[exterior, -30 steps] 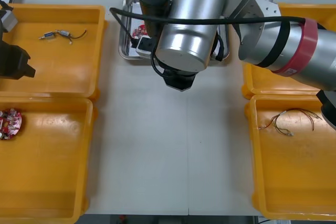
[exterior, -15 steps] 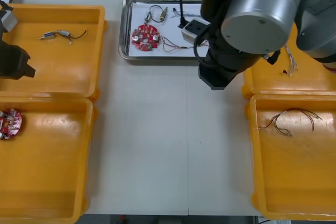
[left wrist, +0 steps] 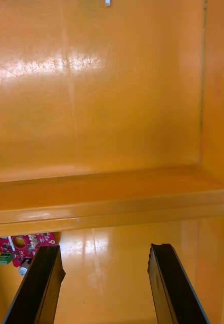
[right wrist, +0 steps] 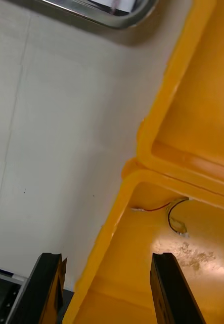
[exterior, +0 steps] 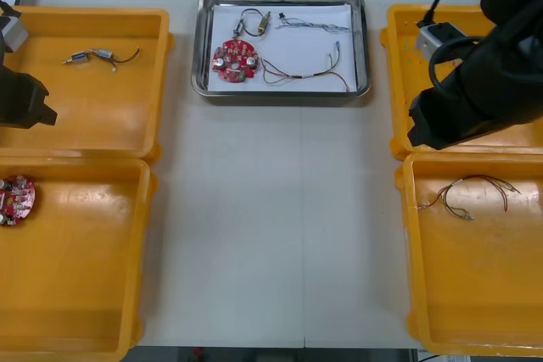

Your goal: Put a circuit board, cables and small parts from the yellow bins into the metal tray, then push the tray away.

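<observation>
Left end effector (left wrist: 104,249) and right end effector (right wrist: 106,255) released; four yellow bins (exterior: 85,108); tray (exterior: 198,48) holds perhaps three cables (exterior: 312,25).

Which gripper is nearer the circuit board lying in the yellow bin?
Left. The left gripper hovers near the circuit board; the right gripper is across the table, over the right bins.
</observation>
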You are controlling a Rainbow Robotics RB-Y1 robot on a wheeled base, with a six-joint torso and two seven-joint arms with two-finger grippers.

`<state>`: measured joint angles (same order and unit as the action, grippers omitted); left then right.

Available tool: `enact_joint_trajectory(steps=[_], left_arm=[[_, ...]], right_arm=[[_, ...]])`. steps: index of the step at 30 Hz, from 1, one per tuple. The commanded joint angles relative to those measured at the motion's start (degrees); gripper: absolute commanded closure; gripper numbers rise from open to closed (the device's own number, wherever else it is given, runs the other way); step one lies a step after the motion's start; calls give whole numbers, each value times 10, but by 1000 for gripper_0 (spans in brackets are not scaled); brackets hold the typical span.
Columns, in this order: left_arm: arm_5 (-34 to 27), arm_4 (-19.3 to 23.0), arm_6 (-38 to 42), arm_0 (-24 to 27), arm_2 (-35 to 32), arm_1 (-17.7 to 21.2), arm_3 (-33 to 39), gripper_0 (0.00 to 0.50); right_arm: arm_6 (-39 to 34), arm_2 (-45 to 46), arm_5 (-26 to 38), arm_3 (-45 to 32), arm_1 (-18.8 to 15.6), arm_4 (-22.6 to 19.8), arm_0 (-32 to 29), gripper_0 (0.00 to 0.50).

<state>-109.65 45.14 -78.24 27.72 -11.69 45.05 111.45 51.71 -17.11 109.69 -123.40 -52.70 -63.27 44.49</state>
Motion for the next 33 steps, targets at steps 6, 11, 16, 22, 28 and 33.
enact_joint_trajectory(steps=[6, 11, 16, 22, 28, 33], left_arm=[[-4, 3, -35, -7, -17, 28, 6, 0], [-4, 3, -35, -7, -17, 28, 6, 0], [-4, 3, -35, -7, -17, 28, 6, 0], [-4, 3, -35, -7, -17, 28, 6, 0], [-4, 3, -35, -7, -17, 28, 6, 0], [-4, 3, -35, -7, -17, 28, 6, 0]], right_arm=[[-22, 163, 3, -40, -62, -9, -135, 0], [-23, 248, 3, -40, -67, 1, -208, 0], [-18, 294, 3, -40, -67, 18, -247, 0], [-13, 318, 3, -34, -63, 48, -268, 0], [1, 319, 3, 3, -55, 61, -268, 0], [36, 319, 3, 40, -55, 56, -266, 0]])
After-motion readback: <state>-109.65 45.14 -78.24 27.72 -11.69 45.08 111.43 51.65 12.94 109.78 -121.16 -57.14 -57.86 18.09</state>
